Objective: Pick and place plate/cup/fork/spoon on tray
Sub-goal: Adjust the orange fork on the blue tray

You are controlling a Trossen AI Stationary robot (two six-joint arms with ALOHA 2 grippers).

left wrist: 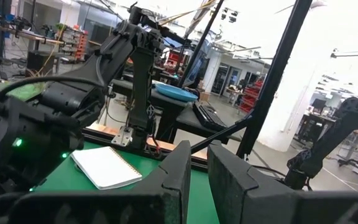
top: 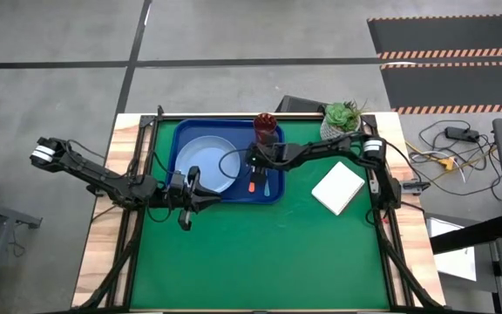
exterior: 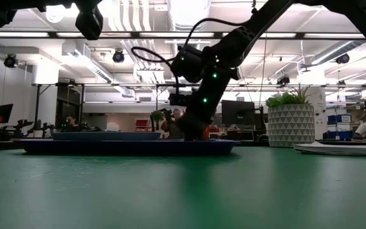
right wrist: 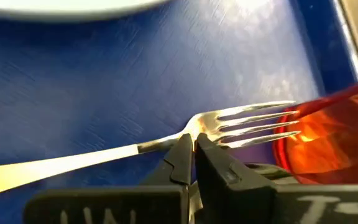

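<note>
Your right hand (right wrist: 193, 149) sits low over the dark-blue tray (top: 273, 194), fingers pressed together and empty, just above the fork (right wrist: 166, 142), whose tines reach the cup (right wrist: 334, 134); the plate (top: 206, 164) lies in the tray; your left hand (top: 186, 215) waits near the tray's front edge over the counter (top: 260, 253), fingers nearly together, empty.

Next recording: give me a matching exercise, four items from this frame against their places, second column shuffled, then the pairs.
Column one:
1. plate
2. cup
3. fork
4. white notepad

Column two:
A. on the green mat, outside the tray
B. in the tray's left part
C. lying on the tray floor just past the right gripper
D. in the tray's far right corner

Pairs: 1-B, 2-D, 3-C, 4-A

The left gripper waits by the tray's near left corner, jaws nearly closed.
</note>
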